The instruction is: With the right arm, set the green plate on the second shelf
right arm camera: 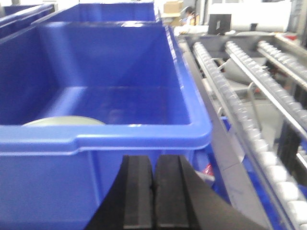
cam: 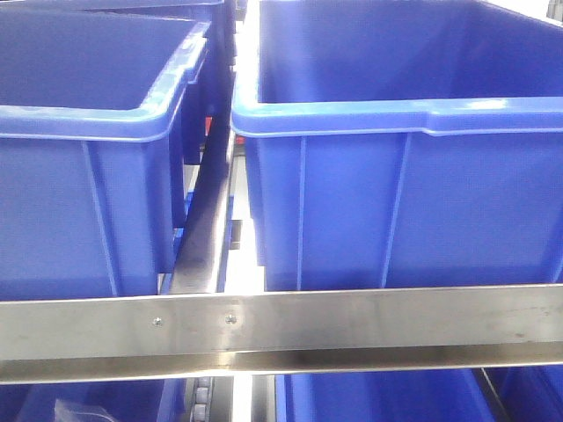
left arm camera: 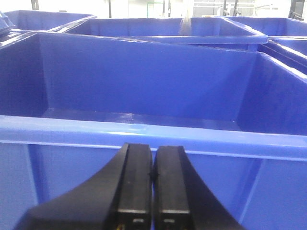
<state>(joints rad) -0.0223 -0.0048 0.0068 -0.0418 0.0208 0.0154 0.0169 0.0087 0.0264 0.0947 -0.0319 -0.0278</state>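
Note:
The green plate (right arm camera: pixel 64 121) shows only as a pale sage-green sliver above the near rim of a blue bin (right arm camera: pixel 110 136) in the right wrist view; most of it is hidden by the bin wall. My right gripper (right arm camera: pixel 154 163) is shut and empty, just in front of and below that rim, right of the plate. My left gripper (left arm camera: pixel 152 154) is shut and empty, facing the near wall of another blue bin (left arm camera: pixel 144 129). Neither gripper shows in the front view.
Two large blue bins (cam: pixel 88 123) (cam: pixel 405 114) sit side by side behind a steel shelf rail (cam: pixel 281 321). More blue bins (cam: pixel 378 396) lie on the level below. Roller conveyor tracks (right arm camera: pixel 240 115) run along the right of the plate's bin.

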